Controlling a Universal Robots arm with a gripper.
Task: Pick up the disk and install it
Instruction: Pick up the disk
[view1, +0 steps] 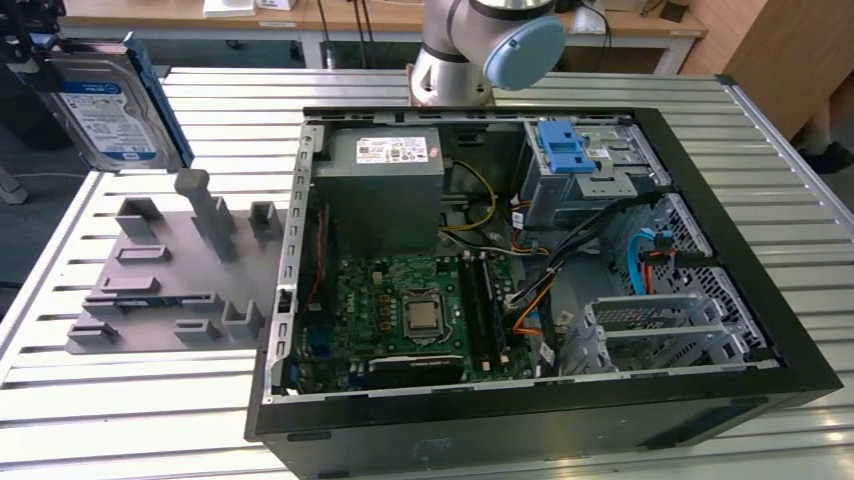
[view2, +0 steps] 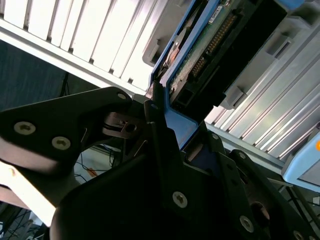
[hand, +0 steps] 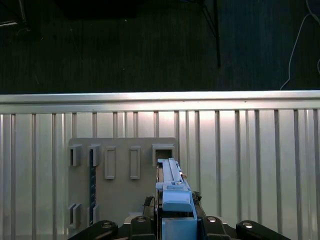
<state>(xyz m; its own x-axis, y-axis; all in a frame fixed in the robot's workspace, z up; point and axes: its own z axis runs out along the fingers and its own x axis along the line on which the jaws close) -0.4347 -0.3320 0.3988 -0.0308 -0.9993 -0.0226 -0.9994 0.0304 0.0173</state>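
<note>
**Disk held in the air**

The disk (view1: 104, 105) hangs upright above the grey holder (view1: 167, 275), outside the open computer case (view1: 534, 425). The gripper (view2: 159, 107) has its jaws closed on the disk's blue edge. Such a narrow grip may let it tilt or slip.

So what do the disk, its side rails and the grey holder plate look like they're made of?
The disk: silver-grey metal casing, judging by its dull sheen, under a glossy blue-and-white label, likely paper. Side rails: blue moulded plastic, matte, with a uniform colour. Holder plate: matte grey, one even tone with blocky slots, probably plastic, possibly printed.
</note>
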